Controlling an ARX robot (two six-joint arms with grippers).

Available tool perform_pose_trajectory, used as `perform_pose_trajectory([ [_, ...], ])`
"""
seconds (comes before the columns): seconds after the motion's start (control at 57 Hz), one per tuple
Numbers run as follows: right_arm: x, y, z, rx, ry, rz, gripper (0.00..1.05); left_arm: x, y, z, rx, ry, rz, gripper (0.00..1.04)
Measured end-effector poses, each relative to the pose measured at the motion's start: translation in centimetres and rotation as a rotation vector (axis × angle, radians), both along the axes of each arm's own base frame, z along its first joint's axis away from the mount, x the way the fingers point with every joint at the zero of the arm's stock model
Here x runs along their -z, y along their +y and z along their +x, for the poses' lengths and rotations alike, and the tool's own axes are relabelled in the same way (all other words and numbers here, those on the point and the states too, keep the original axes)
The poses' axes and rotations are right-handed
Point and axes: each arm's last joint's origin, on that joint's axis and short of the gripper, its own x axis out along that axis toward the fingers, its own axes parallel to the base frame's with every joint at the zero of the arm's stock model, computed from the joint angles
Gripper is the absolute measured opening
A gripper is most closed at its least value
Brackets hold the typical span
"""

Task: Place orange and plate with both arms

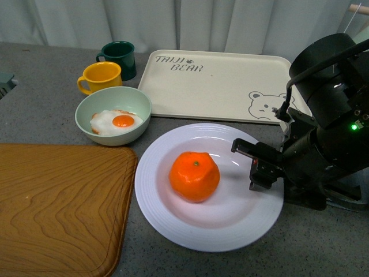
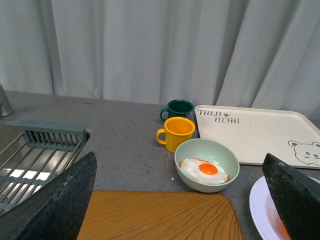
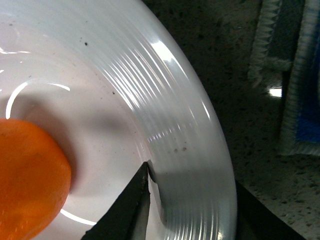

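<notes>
Sitting in the well of the white plate (image 1: pixel 230 228), the orange (image 1: pixel 194 176) rests stem dot up, near the front edge of the grey worktop (image 1: pixel 46 104) and towards its right side. The right hand (image 1: pixel 249 164) is at the plate's right rim, one finger (image 3: pixel 142 192) inside the ridged rim and the other outside it; whether they pinch the rim I cannot tell. The left hand (image 2: pixel 177 165) hangs above the worktop with its jaws spread wide and nothing between them. A wooden cutting board (image 1: pixel 57 202) lies at the front left. Behind the plate are a pale green bowl (image 1: pixel 138 107) holding a fried egg (image 1: pixel 117 122), a yellow mug (image 1: pixel 101 76), a dark green mug (image 1: pixel 119 57) and a beige bear tray (image 1: pixel 230 86).
</notes>
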Motion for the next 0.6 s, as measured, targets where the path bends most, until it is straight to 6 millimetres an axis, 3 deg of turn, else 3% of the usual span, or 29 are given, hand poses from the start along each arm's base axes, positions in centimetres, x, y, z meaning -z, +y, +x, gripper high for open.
perform_pose_trajectory([
  [0.14, -1.1, -0.3, -0.2, 0.028, -0.020, 0.061, 0.21, 0.0, 0.0, 0.0, 0.000, 0.000, 0.000, 0.98],
  [0.596, -3.1, -1.8, -1.8, 0.135, -0.181, 0.309, 0.03, 0.0, 0.0, 0.0, 0.000, 0.000, 0.000, 0.98],
])
